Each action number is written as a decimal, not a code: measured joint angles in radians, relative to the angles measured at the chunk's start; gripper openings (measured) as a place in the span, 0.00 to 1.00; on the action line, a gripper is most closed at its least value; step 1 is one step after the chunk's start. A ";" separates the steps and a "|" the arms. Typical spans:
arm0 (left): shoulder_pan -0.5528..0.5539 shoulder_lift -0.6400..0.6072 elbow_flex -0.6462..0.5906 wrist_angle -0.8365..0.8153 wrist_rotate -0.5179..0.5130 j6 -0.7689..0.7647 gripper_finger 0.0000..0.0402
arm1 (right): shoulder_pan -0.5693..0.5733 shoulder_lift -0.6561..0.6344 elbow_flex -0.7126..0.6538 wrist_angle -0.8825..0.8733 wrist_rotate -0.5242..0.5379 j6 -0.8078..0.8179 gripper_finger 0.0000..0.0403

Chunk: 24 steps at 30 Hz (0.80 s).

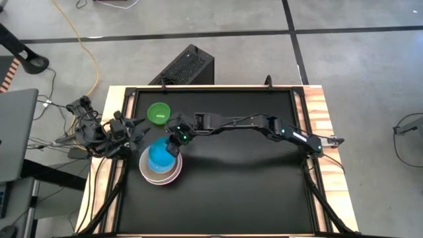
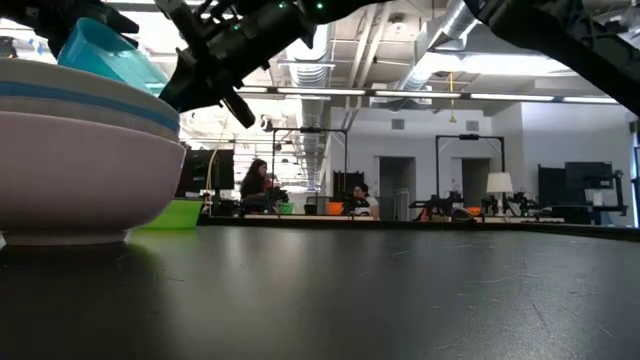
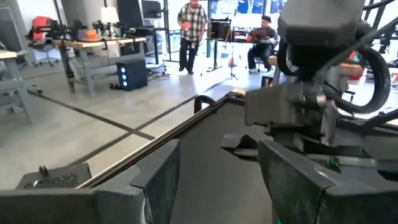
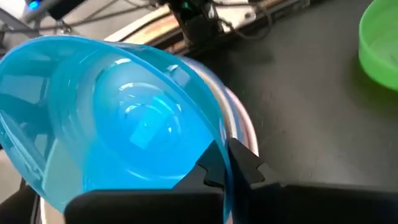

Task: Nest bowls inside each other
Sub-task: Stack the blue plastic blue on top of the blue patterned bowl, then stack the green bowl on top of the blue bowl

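Glossy translucent plastic teal bowl (image 4: 124,124), smooth green bowl (image 4: 380,43), matt black table (image 1: 251,178), wooden edge (image 1: 330,132)

Both arms are dark and jointed, with small green lights near the right pincer (image 1: 174,140).

Tilted teal bowl (image 4: 124,124), perhaps pinched by fingers (image 4: 239,165)

High cam looks straight down, low cam level across table (image 1: 251,192), wrist cams close; all but left wrist share bowl stack (image 1: 160,166).
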 joint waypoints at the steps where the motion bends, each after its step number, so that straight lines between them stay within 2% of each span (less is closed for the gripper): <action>1: 0.000 0.000 0.000 0.000 0.002 0.002 0.51 | 0.003 0.000 0.000 -0.006 0.000 -0.001 0.04; 10: 0.000 0.000 0.000 0.000 0.035 -0.009 0.51 | 0.026 -0.001 0.000 -0.066 -0.002 -0.072 0.20; 20: 0.000 0.000 0.000 0.000 0.069 -0.030 0.51 | 0.017 -0.032 -0.001 -0.081 -0.004 -0.128 0.50; 24: 0.000 0.000 0.000 -0.010 0.083 -0.059 0.51 | -0.007 -0.073 -0.002 -0.101 -0.003 -0.202 0.58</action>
